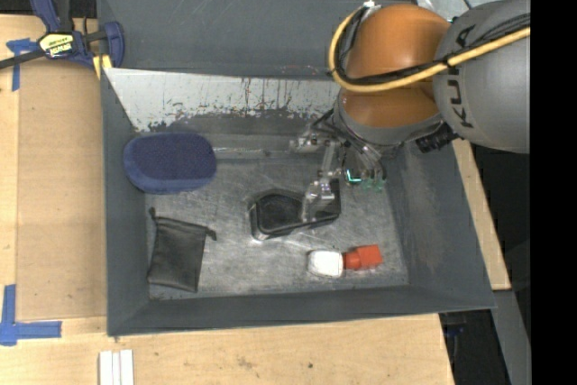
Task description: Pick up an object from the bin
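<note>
My gripper (343, 185) hangs low in the middle of the bin, under the orange cover, and its fingers stand apart, so it is open. The left fingertip (321, 192) is right at the right end of a glossy black, silver-rimmed oval thing (279, 214) that lies flat on the bin floor. Nothing is between the fingers. Just in front of the gripper, near the bin's front wall, lies a small white and red piece (344, 261).
A dark blue oval pad (169, 161) rests at the left against the back slope. At the front left lies a black pouch (176, 255). The arm and its orange cover hide the bin's back right corner.
</note>
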Motion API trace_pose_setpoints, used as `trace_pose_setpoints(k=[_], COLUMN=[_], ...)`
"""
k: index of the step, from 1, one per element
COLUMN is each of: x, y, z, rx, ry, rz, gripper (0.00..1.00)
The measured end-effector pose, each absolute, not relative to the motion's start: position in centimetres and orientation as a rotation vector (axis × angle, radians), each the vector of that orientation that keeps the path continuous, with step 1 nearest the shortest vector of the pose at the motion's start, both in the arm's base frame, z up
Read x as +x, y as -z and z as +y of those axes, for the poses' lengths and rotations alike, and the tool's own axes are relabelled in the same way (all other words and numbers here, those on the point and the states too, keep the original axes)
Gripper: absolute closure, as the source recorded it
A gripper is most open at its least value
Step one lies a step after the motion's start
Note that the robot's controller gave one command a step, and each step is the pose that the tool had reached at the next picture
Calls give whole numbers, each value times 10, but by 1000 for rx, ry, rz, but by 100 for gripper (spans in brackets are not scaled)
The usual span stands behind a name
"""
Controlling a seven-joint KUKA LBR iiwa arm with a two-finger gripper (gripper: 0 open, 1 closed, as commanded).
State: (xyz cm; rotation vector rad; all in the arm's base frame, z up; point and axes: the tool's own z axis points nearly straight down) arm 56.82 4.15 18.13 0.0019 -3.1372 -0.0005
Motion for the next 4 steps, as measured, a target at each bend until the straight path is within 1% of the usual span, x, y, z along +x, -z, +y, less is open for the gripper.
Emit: trace_pose_setpoints(k=[1,2,3,4], x=[573,571,568,566], y=[-112,-108,-108,-245], z=[61,61,62,59], rx=[153,42,40,434], ry=[-1,-5,-3,-1], rz=[-3145,-3141,-3124,-3114], gripper=[0,0,100,100])
